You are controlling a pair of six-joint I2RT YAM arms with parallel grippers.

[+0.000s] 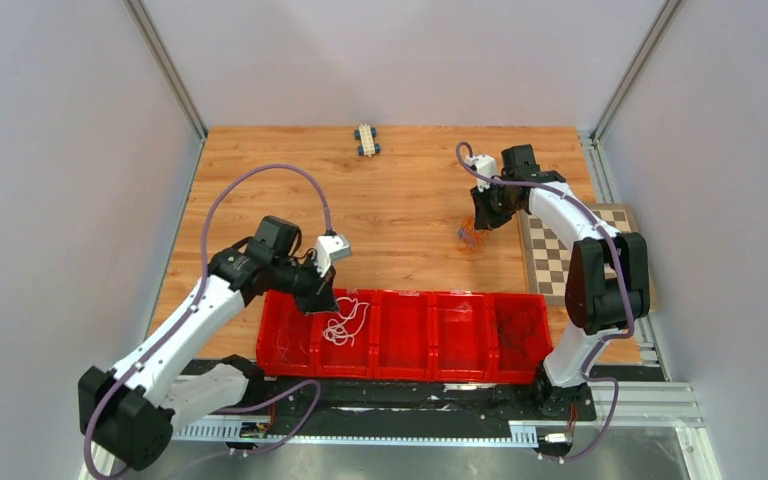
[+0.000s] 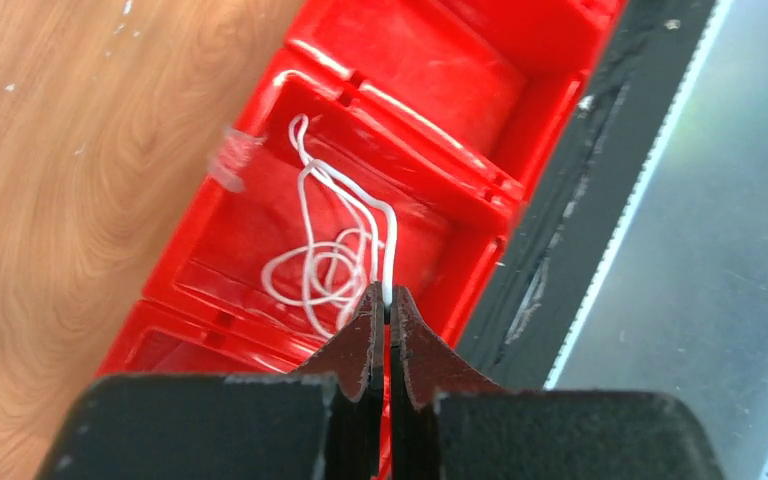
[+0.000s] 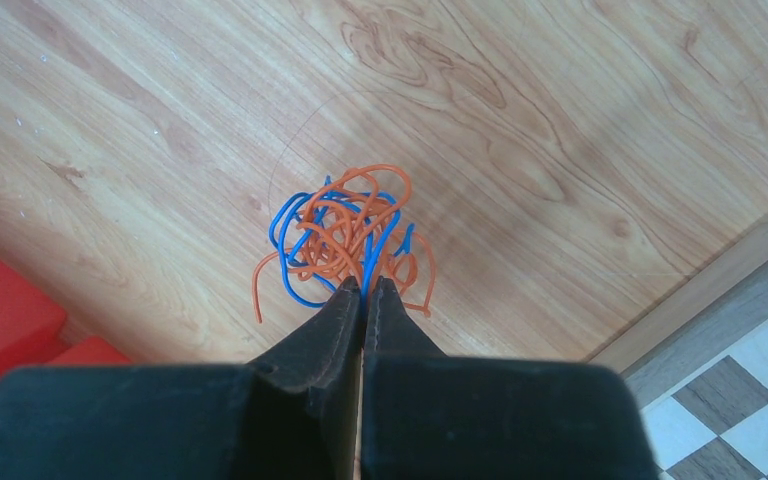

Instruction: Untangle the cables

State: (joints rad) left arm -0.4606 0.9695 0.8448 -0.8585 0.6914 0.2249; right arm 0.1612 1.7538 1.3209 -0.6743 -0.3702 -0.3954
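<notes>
While looking down from overhead, found left claw [image 1: 322, 300] at the far rim of the red tray [image 1: 460, 335], over the second compartment from the left. Checked wrist view: logged left claw [image 2: 388, 295] as closed tight, with one strand of white cable [image 2: 390, 250] pinched between the tips and running up from them. Traced rest of white cable [image 1: 345, 325] as loose loops lying on the floor of that same compartment. Made out faint dark strands [image 1: 520, 335] in the compartment at the right end; too small to tell more.

Found right claw [image 1: 475, 225] well apart from the tray, a little above the wooden table [image 1: 400, 210], near a checkerboard [image 1: 550, 255]. Logged right claw [image 3: 363, 283] as closed too, tips together at the near edge of a small knot of orange and blue cables [image 3: 345, 225]. Saw a blue strand leading into the tips; cannot tell whether gripped or only touched. Located orange and blue cables [image 1: 468, 236] on the wood beyond the tray, left of the checkerboard and apart from it. Noted a small blue and beige toy [image 1: 366, 139] near the far table edge, well apart from both claws
</notes>
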